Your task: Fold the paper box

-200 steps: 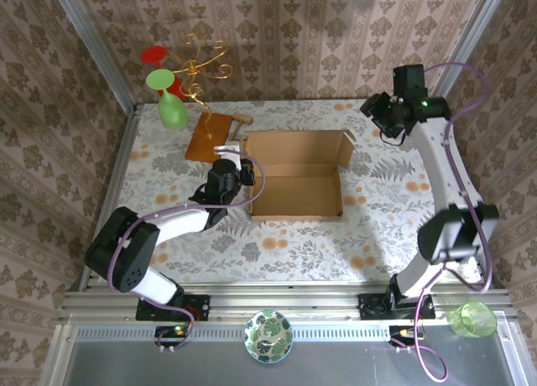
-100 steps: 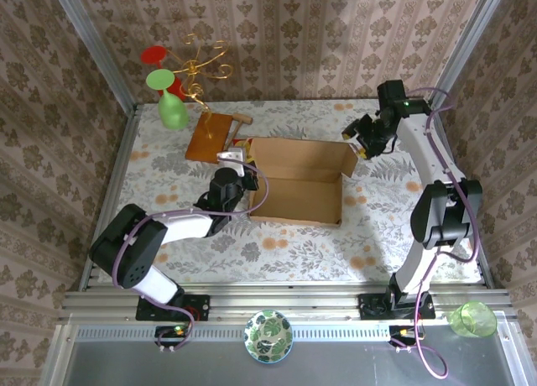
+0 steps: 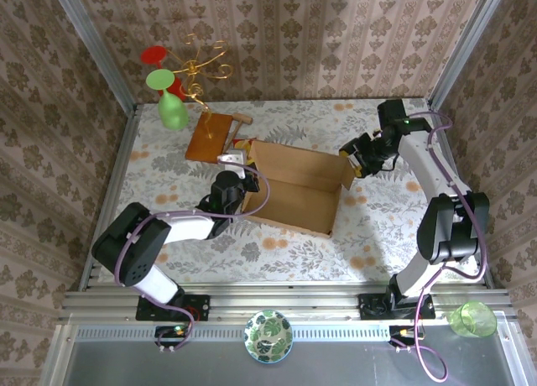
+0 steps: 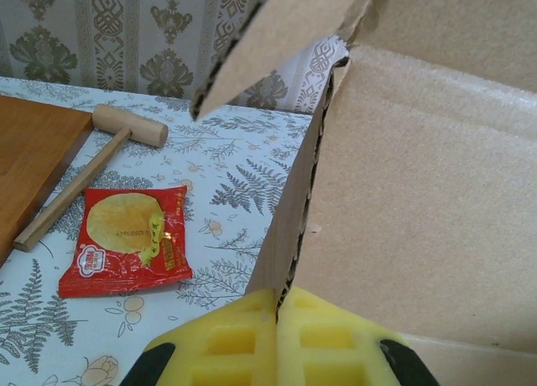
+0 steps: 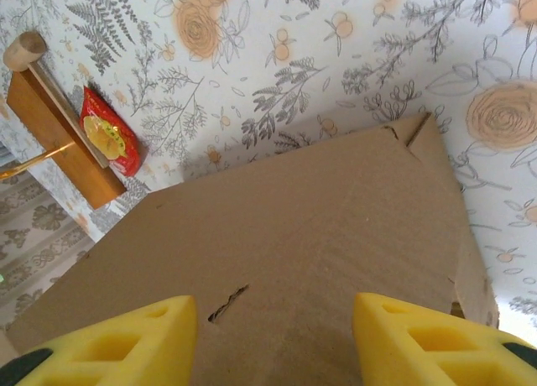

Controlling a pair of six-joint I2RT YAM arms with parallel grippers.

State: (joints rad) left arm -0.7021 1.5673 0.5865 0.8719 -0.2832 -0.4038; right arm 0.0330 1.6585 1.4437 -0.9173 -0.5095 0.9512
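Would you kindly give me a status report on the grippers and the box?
Left gripper shut on cardboard box wall edge. Right gripper open over its right flap. Red snack packet and wooden mallet lie beside box, apart.

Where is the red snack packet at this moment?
In the left wrist view, the red snack packet lies flat on the table, to the left of the paper box, next to the wooden mallet and the wooden board.

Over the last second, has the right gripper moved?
Yes. The right gripper came left and nearer, away from the back wall, to the right flap of the paper box.
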